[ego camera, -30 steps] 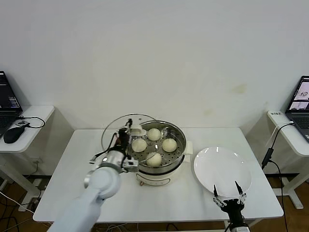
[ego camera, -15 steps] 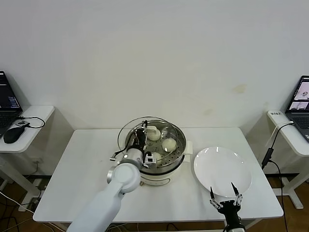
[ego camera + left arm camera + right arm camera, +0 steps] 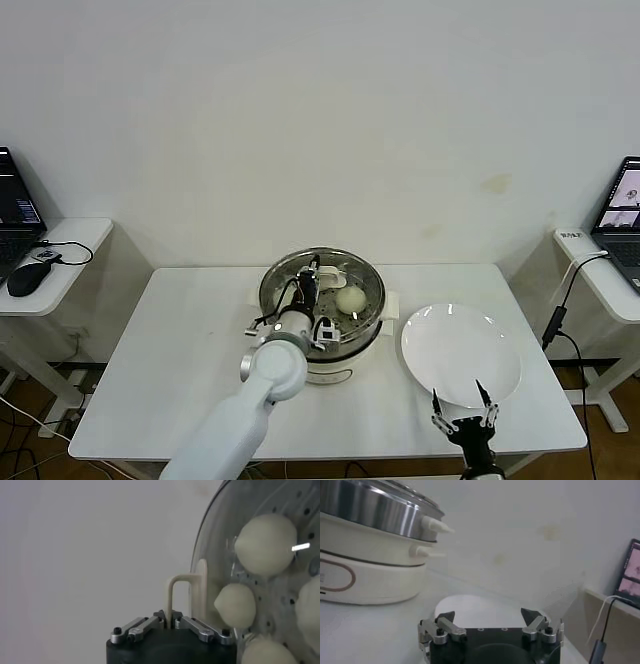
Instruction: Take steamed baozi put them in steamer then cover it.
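- Head view: no readable writing anywhere. Left gripper point(image 3: 311, 272) reaching over the steamer point(image 3: 325, 310), clamped on the handle of the cover point(image 3: 322, 290), which sits over the pot; one baozi point(image 3: 350, 299) visible through the glass. Right gripper point(image 3: 462, 408) low at the near table edge, right of the steamer, just before the plate point(image 3: 461, 354), spread wide, empty.
- Left wrist view: fingers point(image 3: 142, 627) pinched on the handle point(image 3: 187, 592); baozi point(image 3: 266, 544) under the glass.
- Right wrist view: fingers point(image 3: 444, 618) apart, holding nothing; steamer point(image 3: 375, 560) beyond.
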Available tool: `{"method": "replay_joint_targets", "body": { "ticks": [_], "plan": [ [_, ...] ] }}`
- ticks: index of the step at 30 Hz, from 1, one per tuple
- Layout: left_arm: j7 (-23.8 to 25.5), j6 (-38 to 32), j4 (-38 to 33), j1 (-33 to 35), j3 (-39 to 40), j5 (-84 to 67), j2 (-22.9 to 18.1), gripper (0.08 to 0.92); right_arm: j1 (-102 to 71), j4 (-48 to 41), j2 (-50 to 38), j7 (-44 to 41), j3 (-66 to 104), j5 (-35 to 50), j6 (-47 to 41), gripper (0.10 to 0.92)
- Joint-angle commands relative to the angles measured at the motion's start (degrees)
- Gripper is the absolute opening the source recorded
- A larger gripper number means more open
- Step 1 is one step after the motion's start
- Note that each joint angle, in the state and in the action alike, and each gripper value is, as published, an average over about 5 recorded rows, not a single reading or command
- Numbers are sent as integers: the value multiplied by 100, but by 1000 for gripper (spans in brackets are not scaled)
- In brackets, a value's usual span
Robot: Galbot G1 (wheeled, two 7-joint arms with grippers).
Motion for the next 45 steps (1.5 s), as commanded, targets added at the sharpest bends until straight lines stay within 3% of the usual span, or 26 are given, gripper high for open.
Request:
{"method": "replay_joint_targets", "body": {
  "ticks": [1, 12, 15, 23, 33, 36, 40, 45],
  "plan": [
    [-21, -24, 121, 24, 9, 78, -112, 143, -5, -33, -8, 8, -8, -30, 37, 823],
    [-202, -121, 140, 115, -68, 65, -187, 143, -7, -57, -7, 7, -68, -73, 56, 823],
    [-216, -122, 63, 147, -71, 58, -179, 179, -6, -67, -7, 8, -92, -87, 56, 823],
    [-254, -116, -520, 394, -102, -47, -39, 408, -11, -85, -6, 8, -136, -118, 50, 823],
    [-550, -256, -1787, 1555, -331, -560, 414, 693, -29, -115, -17, 14, -119, -129, 60, 823],
    [-643, -341, -2325, 2108, -635, -1128, 667, 774, -33, -128, -24, 14, -113, -129, 68, 823],
    [-1006, -581, -3074, 3041, -1365, -2391, 919, 817, -40, -117, -38, 12, -106, -112, 74, 823],
    [-1802, -1614, -3299, 4343, -3068, -6556, 1083, 823, -108, 13, -102, 4, -135, 30, 79, 823]
  ]
}}
